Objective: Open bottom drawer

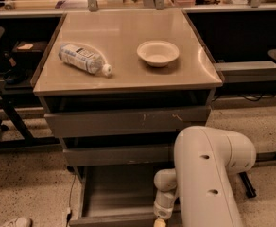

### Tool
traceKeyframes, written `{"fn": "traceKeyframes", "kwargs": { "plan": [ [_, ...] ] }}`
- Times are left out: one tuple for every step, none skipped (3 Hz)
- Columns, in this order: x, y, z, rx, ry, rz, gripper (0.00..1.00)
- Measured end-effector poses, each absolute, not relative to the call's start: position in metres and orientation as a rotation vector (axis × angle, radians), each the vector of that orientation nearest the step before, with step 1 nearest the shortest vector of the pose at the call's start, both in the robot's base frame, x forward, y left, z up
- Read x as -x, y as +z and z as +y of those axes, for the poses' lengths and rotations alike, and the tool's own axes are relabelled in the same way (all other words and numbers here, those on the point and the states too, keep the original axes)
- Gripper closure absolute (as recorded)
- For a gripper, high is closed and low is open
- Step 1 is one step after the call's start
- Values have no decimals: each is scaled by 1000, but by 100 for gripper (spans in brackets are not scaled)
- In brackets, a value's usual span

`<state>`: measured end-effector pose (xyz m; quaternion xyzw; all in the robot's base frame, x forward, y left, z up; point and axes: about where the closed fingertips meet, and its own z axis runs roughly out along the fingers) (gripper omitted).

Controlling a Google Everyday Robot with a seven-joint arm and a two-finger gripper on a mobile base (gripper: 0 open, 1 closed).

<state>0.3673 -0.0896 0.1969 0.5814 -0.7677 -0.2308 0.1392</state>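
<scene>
- Speckled flooring (29, 174) is spreading out around a grey metal cabinet (128, 79) that is filling the middle of the view, with cluttered benches running along behind it.
- Up on the cabinet's tan top, a plastic bottle (83, 58) is lying on its side toward the left, white cap pointing toward the front. A pale bowl (158, 53) is sitting upright toward the right, and the two are well apart.
- Down the cabinet's face, the largest drawer front (124, 121), with its pale scratch marks, is sitting highest, with the middle front (114, 154) just beneath it.
- At the cabinet's base, the bottom drawer (112, 188) is standing pulled out toward the camera, its shallow grey tray lying open to view.
- A bulky white arm (206, 174) is looming in front of the cabinet's lower right corner, covering the right part of the lower drawers.
- The gripper (159, 220) is hanging low by the bottom drawer's front rim, right of the cabinet's middle. Only a yellowish tip is showing, so I cannot tell whether the claw is clenched or released.
- Off the cabinet's lower left, a white shoe (15, 222) is poking in from the floor's edge.
</scene>
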Motion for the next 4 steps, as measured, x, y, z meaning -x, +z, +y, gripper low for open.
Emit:
{"fn": "traceKeyframes", "kwargs": {
  "plan": [
    [-326,216,-105,-1586,-737,-2238,0],
    [-324,216,-106,-1581,-740,-2238,0],
    [-325,238,-122,-1558,-739,-2328,0],
    [-308,291,-178,-1426,-683,-2558,0]
  ]
}}
